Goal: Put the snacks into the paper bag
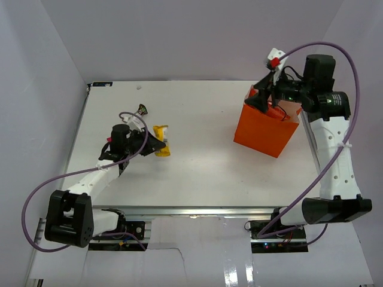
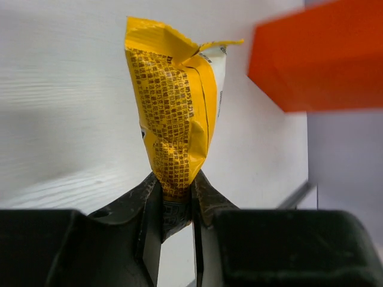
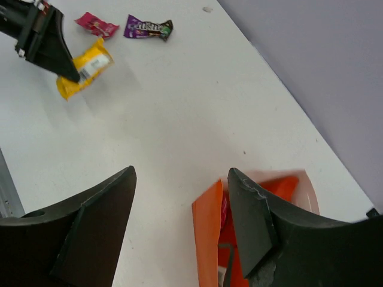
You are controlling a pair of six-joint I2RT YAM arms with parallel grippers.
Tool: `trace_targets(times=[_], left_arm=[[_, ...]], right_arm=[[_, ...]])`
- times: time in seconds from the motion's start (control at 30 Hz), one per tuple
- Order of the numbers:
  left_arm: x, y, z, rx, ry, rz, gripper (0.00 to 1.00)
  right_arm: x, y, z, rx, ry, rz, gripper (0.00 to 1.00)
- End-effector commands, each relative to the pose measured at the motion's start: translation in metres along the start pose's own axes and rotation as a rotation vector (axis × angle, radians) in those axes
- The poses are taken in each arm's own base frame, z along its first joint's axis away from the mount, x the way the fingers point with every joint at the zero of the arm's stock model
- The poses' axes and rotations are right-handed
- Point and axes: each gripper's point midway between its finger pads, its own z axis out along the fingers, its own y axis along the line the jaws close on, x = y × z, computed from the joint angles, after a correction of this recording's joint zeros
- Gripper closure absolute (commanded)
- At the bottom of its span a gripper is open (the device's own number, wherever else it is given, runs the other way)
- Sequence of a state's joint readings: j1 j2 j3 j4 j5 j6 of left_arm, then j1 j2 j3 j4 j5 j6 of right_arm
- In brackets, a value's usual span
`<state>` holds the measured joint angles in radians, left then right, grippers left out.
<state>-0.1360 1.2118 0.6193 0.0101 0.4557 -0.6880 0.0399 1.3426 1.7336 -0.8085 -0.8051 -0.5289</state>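
Yellow packet is held above the left half of the tabletop, about midway between the far and near edges. It is nipped partway along between the fingers of the left gripper, which are drawn in tight on the film and bunch it to a narrow waist. The packet is off the surface. Its long axis runs roughly near edge to far edge, slightly slanted. One end is nearer the near edge, and the free crimped seal points toward the far edge. Likely handling: light, thin crinkly film, soft and a bit slick, with contents free to shift, so it will probably droop or swing from an end grip. Best hold looks to be the flat seam or the gathered neck, not the puffed middle. Orange paper bag stands upright, mouth open, toward the far right corner and well apart from the packet. Right gripper hangs over its mouth with fingers spread wide, clamping nothing; one bag wall shows between them. Something red-orange lies inside; can't make it out. A purple candy bar and a magenta-pink packet lie loose toward the far left corner.
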Motion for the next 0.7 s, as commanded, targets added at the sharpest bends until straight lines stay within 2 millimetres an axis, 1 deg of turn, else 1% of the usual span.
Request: trace_targets(times=[0.0,0.03,0.07,0.1,0.13,0.17,0.2,0.23,0.27,0.3,0.33,0.4,0.47,0.5,0.57,0.6,0.63,0.67], left_arm=[[0.027,-0.098,-0.013,0.445,0.06,0.338,0.68],[0.039,-0.121,-0.016,0.527,0.065,0.408,0.68],[0.047,-0.133,-0.02,0.582,0.077,0.456,0.68],[0.05,-0.141,-0.02,0.606,0.065,0.507,0.68],[0.056,-0.156,-0.022,0.649,0.062,0.545,0.68],[0.058,-0.162,-0.021,0.666,0.059,0.564,0.67],[0.061,-0.168,-0.02,0.684,0.059,0.582,0.67],[0.056,-0.177,-0.019,0.692,0.041,0.588,0.67],[0.052,-0.183,-0.018,0.693,0.027,0.59,0.67],[0.05,-0.187,-0.017,0.694,0.017,0.592,0.67],[0.049,-0.193,-0.016,0.702,0.01,0.594,0.67],[0.041,-0.206,-0.016,0.71,-0.021,0.6,0.67],[0.04,-0.217,-0.016,0.731,-0.031,0.6,0.67],[0.039,-0.22,-0.016,0.737,-0.032,0.598,0.67],[0.041,-0.226,-0.018,0.753,-0.033,0.598,0.67],[0.041,-0.228,-0.017,0.755,-0.035,0.598,0.67],[0.042,-0.229,-0.017,0.759,-0.033,0.598,0.67],[0.043,-0.229,-0.018,0.76,-0.031,0.592,0.67]], right_arm=[[-0.027,0.014,0.016,-0.064,-0.002,-0.043,0.32],[-0.029,0.029,0.033,-0.138,0.0,-0.023,0.31],[-0.033,0.039,0.042,-0.171,-0.011,-0.014,0.3],[-0.037,0.061,0.054,-0.234,-0.016,0.045,0.29],[-0.037,0.07,0.063,-0.258,-0.017,0.083,0.27],[-0.039,0.077,0.077,-0.27,-0.033,0.11,0.26],[-0.04,0.093,0.088,-0.285,-0.017,0.215,0.25],[-0.039,0.097,0.095,-0.283,-0.015,0.277,0.24],[-0.029,0.102,0.105,-0.278,0.008,0.352,0.2],[-0.031,0.105,0.114,-0.255,0.009,0.46,0.13],[-0.025,0.106,0.12,-0.242,0.025,0.507,0.12],[-0.012,0.105,0.131,-0.217,0.05,0.576,0.11],[-0.004,0.107,0.136,-0.206,0.073,0.657,0.1],[0.006,0.112,0.138,-0.222,0.098,0.695,0.11],[0.013,0.118,0.142,-0.237,0.114,0.747,0.11],[0.015,0.124,0.142,-0.251,0.12,0.757,0.12],[0.022,0.127,0.146,-0.256,0.128,0.777,0.13],[0.027,0.13,0.147,-0.26,0.138,0.789,0.18]])
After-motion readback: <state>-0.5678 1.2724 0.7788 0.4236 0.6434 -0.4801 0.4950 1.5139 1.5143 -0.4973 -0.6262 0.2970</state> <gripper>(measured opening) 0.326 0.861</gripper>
